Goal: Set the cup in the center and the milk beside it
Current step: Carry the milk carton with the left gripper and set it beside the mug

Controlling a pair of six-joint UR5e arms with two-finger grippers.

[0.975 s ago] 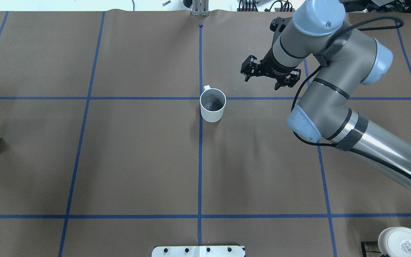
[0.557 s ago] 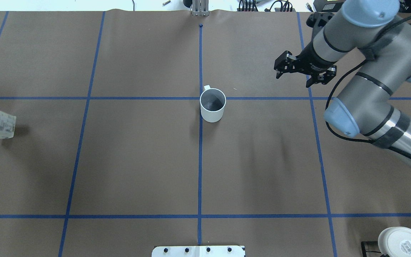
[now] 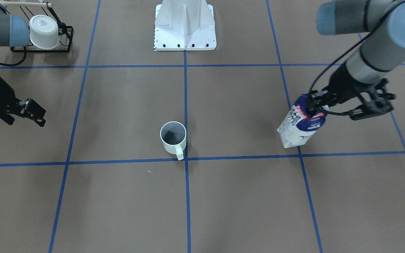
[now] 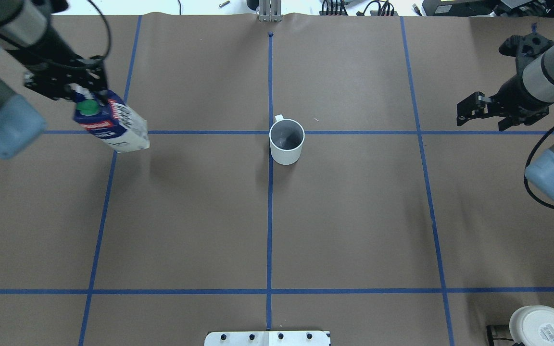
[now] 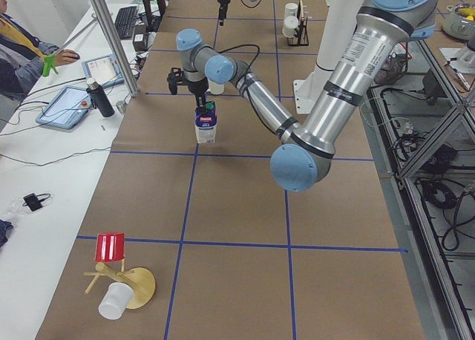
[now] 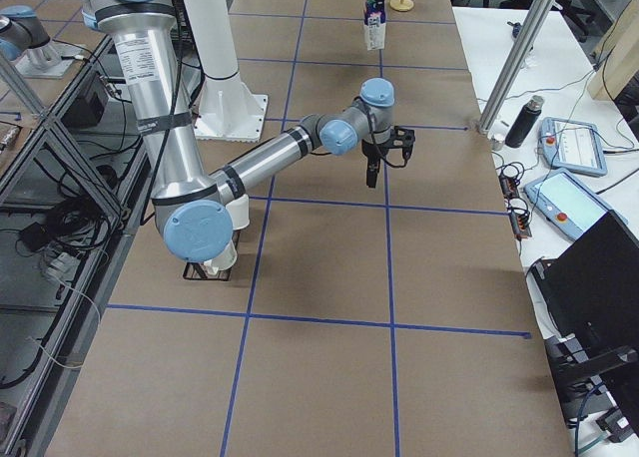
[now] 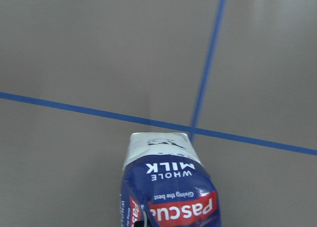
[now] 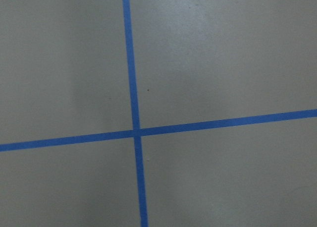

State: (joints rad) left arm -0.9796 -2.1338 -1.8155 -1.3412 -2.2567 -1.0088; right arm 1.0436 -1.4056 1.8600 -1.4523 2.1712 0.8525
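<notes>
The cup (image 4: pixel 286 142) is a small white mug with a dark grey inside. It stands upright at the center (image 4: pixel 270 132), where the blue tape lines cross, and also shows in the front view (image 3: pixel 173 137). My left gripper (image 4: pixel 82 91) is shut on the top of the milk (image 4: pixel 116 129), a blue and white carton with a green cap. It holds the milk tilted, far left of the cup. The milk also shows in the front view (image 3: pixel 302 124) and the left wrist view (image 7: pixel 168 192). My right gripper (image 4: pixel 480 121) is open and empty, far right of the cup.
A wide white cup (image 4: pixel 541 327) lies bottom-first on a black rack at the near right corner. The white base plate (image 4: pixel 267 338) sits at the near edge. A wooden stand with a red and a white cup (image 5: pixel 119 280) is at the table's left end.
My left arm has carried the milk in from the left edge toward the middle. My right arm has drawn back to the right, away from the cup. The cup has not moved.
</notes>
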